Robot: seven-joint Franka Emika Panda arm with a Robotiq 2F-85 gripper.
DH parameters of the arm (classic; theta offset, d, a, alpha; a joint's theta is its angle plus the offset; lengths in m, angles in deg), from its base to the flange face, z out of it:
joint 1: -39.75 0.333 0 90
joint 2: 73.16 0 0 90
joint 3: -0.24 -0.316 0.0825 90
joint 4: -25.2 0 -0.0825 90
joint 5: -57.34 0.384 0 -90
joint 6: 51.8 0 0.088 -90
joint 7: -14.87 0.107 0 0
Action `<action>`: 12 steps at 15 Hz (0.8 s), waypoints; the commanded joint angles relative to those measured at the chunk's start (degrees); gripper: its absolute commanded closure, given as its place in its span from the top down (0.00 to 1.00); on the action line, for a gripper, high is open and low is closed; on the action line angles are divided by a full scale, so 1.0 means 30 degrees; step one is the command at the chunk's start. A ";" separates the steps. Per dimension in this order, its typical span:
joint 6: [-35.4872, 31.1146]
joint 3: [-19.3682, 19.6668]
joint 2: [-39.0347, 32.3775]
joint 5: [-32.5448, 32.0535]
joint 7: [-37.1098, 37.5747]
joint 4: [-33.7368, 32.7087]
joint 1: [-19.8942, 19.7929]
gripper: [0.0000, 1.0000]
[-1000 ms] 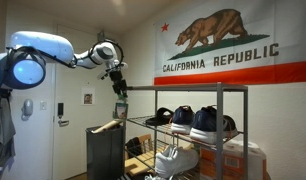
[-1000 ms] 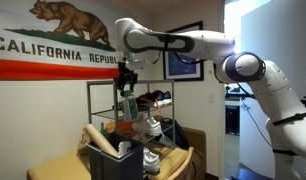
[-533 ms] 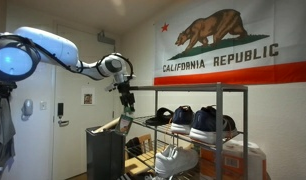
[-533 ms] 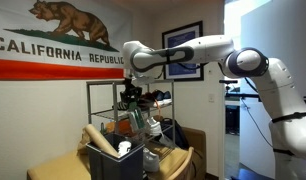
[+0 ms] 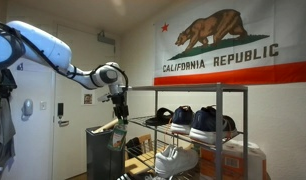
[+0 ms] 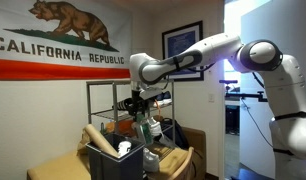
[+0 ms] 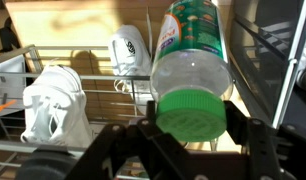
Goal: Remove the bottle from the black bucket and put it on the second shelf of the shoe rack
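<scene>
My gripper [image 7: 198, 128] is shut on the green cap of the bottle [image 7: 193, 50], a clear bottle with a green label that hangs away from the jaws. In both exterior views the gripper [image 5: 120, 117] [image 6: 140, 108] holds the bottle [image 5: 118, 137] [image 6: 141, 124] in the air beside the shoe rack [image 5: 221, 100] [image 6: 90, 100], next to the black bucket's rim. The wrist view looks past the bottle onto a wire shelf [image 7: 93, 62] with white shoes [image 7: 53, 100].
A tan stick-like object [image 5: 107, 127] [image 6: 97, 138] leans out of the bucket. Dark shoes [image 5: 203, 120] sit on a middle rack shelf and white shoes [image 5: 176, 158] lie lower down. A flag [image 5: 228, 45] hangs on the wall behind. A door [image 5: 68, 110] is behind the arm.
The arm has lowered the held bottle from near the rack's top down to about the bucket's rim, close to the rack's side. The grip is unchanged.
</scene>
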 commanded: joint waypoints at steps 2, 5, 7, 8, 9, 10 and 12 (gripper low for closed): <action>-0.2095 -0.0084 0.1842 0.0310 0.0495 0.3926 -0.0072 0.42; -0.3703 -0.0153 0.2371 -0.0228 0.1169 0.5435 0.0059 0.42; -0.5029 -0.0174 0.2781 -0.0872 0.1849 0.6282 0.0168 0.42; -0.5694 -0.0190 0.2984 -0.1376 0.2272 0.6657 0.0216 0.42; -0.6331 -0.0211 0.3190 -0.2142 0.2860 0.7027 0.0283 0.42; -0.6915 -0.0222 0.3402 -0.2981 0.3529 0.7416 0.0324 0.42; -0.7770 -0.0256 0.3848 -0.4958 0.5091 0.8062 0.0362 0.42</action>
